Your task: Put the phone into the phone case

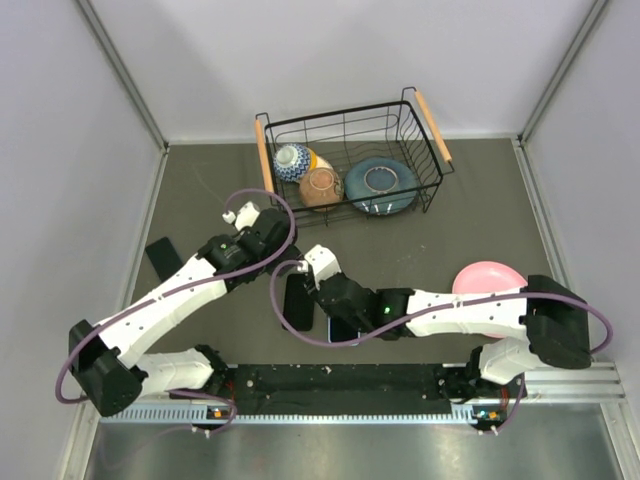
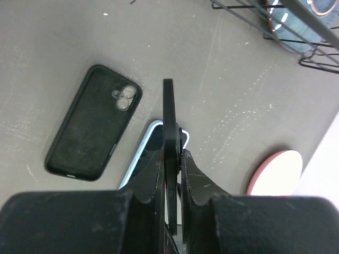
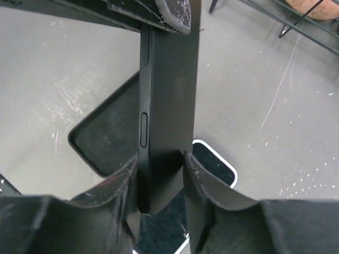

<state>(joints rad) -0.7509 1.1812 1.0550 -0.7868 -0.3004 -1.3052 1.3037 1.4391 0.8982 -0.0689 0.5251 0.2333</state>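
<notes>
A flat black phone [image 3: 169, 90] with side buttons stands on edge above the table, held at one end. My left gripper [image 2: 172, 153] is shut on it, and its thin edge [image 2: 168, 116] runs up the middle of the left wrist view. My right gripper [image 3: 160, 161] is closing on the other end, both fingers near its sides. Under it an empty black phone case [image 2: 95, 124] [image 3: 106, 132] [image 1: 297, 300] with camera holes lies flat. Beside the case lies a second phone with a pale blue rim [image 2: 152, 138] [image 3: 217, 161] [image 1: 342, 328]. In the top view both grippers [image 1: 262, 235] [image 1: 320, 272] meet mid-table and the held phone is hidden.
A wire basket [image 1: 340, 108] at the back holds two bowls and a blue plate. A pink plate [image 1: 490, 277] [image 2: 275, 169] sits to the right. Another dark flat object [image 1: 160, 258] lies at the left near the wall. Walls enclose the table.
</notes>
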